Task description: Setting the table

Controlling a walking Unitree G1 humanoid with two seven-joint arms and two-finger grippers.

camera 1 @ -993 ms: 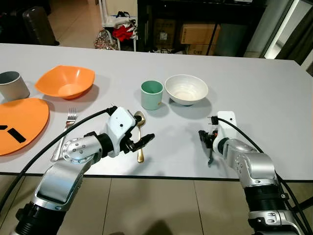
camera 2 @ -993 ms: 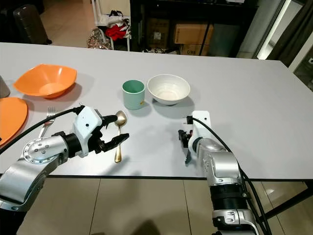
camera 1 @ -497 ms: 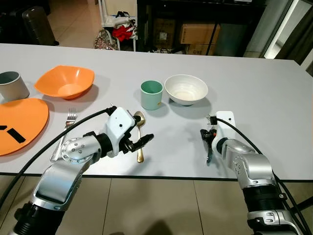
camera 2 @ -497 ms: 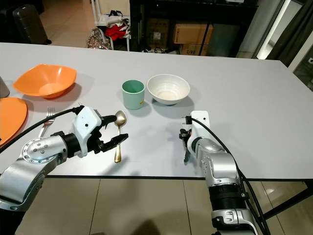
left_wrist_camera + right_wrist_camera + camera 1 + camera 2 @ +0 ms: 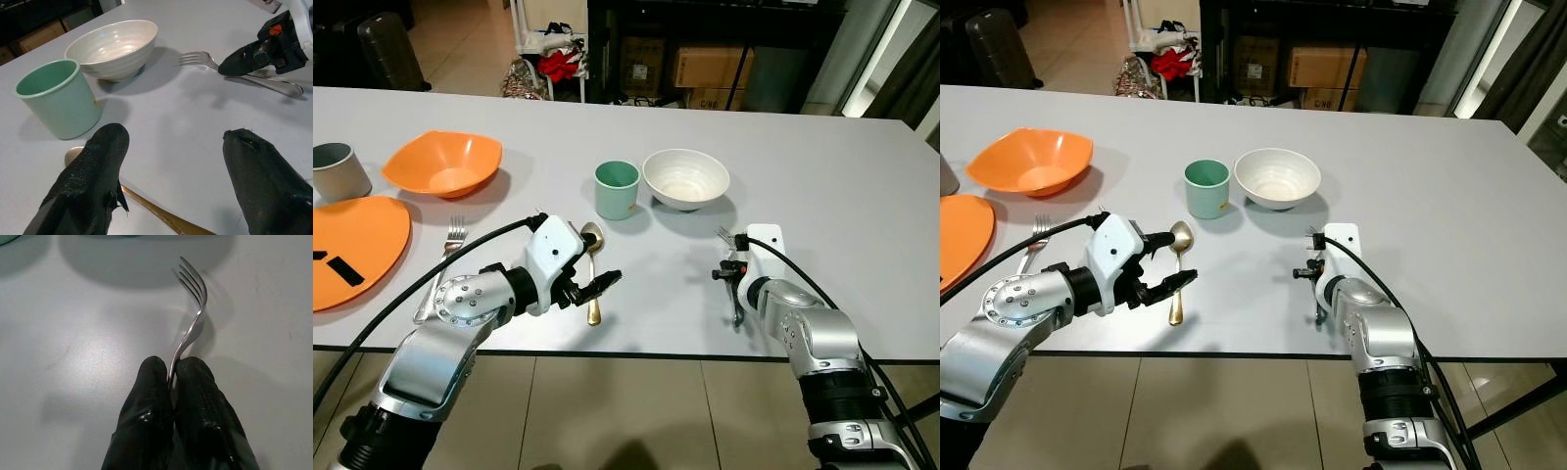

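Note:
My left gripper point(image 5: 594, 287) hovers open well above a gold spoon point(image 5: 591, 235) that lies on the white table, handle toward the front edge. In the left wrist view the spoon point(image 5: 164, 219) runs under the gap between the black fingers point(image 5: 93, 181). My right gripper point(image 5: 728, 275) is shut on a silver fork point(image 5: 736, 311) near the front right of the table. Its tines point(image 5: 193, 284) point toward the white bowl point(image 5: 685, 178), which stands beside a green cup point(image 5: 617, 189).
At the far left are an orange bowl point(image 5: 443, 164), an orange plate point(image 5: 352, 245), a grey cup point(image 5: 337, 171) and a second fork point(image 5: 453, 240). The table's front edge point(image 5: 636, 350) runs close below both grippers. Boxes and clutter stand beyond the far edge.
The right gripper has turned a little with the fork, so the tines now stick out toward the white bowl. The left gripper has stayed in place over the spoon.

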